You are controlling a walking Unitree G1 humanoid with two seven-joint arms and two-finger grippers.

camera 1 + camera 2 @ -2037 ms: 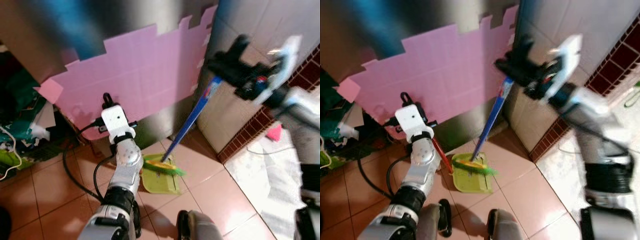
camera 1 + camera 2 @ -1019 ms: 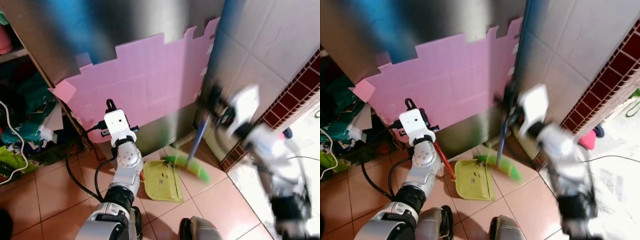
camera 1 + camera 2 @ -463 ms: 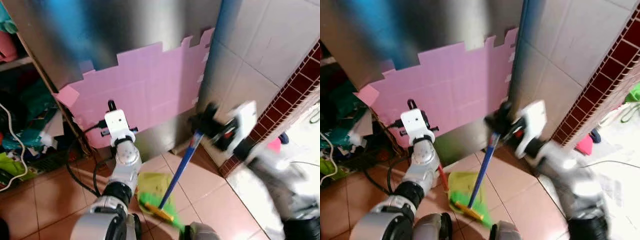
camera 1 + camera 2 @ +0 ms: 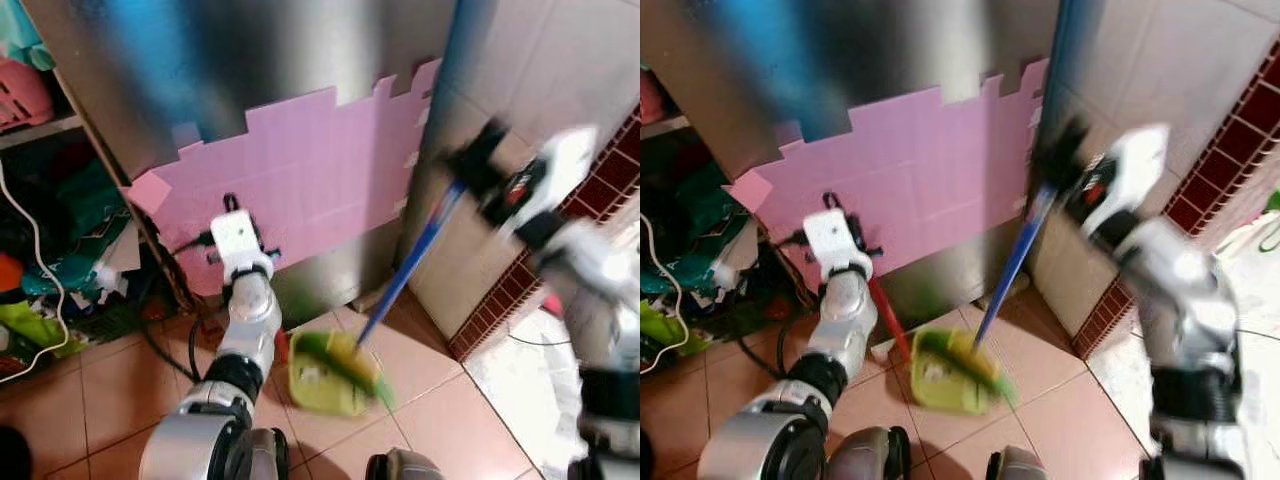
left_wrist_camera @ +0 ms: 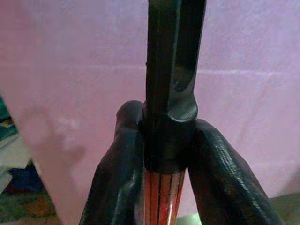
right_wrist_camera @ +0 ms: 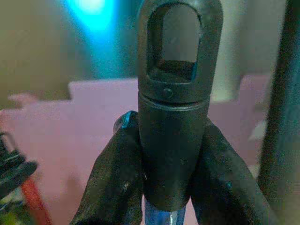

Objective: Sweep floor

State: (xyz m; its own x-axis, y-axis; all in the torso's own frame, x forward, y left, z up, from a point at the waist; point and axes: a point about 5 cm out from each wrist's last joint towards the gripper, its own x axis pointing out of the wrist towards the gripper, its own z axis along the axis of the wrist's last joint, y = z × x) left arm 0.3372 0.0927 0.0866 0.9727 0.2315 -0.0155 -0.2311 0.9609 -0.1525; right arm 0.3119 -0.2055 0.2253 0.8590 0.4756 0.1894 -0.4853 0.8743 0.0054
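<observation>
Right gripper (image 6: 166, 187): both black fingers pinched tight on the black plastic end cap of the blue-handled broom (image 4: 1012, 268), just under its oval hanging hole. Seen from the head, this arm is raised high at the right, beside the tiled wall (image 4: 560, 60), with the blue shaft slanting down and to the left. The broom's green bristle head (image 4: 962, 366), blurred, sits low over the yellow-green plastic dustpan (image 4: 322, 380), at or on its tray. Left gripper (image 5: 161, 164): fingers closed around the black top of the dustpan's red handle (image 4: 889, 322), holding it in front of the pink foam mat panels (image 4: 320, 170) that lean on the steel cabinet front. The dustpan lies flat on the terracotta floor tiles (image 4: 90, 390), mouth toward the broom. Small dark specks seem to lie in the tray; too blurred to be sure. Judgement: the step in hand is brushing the swept dirt into the pan. The next stroke calls for a short pull of the bristles toward the pan's back wall, with the left arm keeping the lip pressed to the tile so nothing slips under.
</observation>
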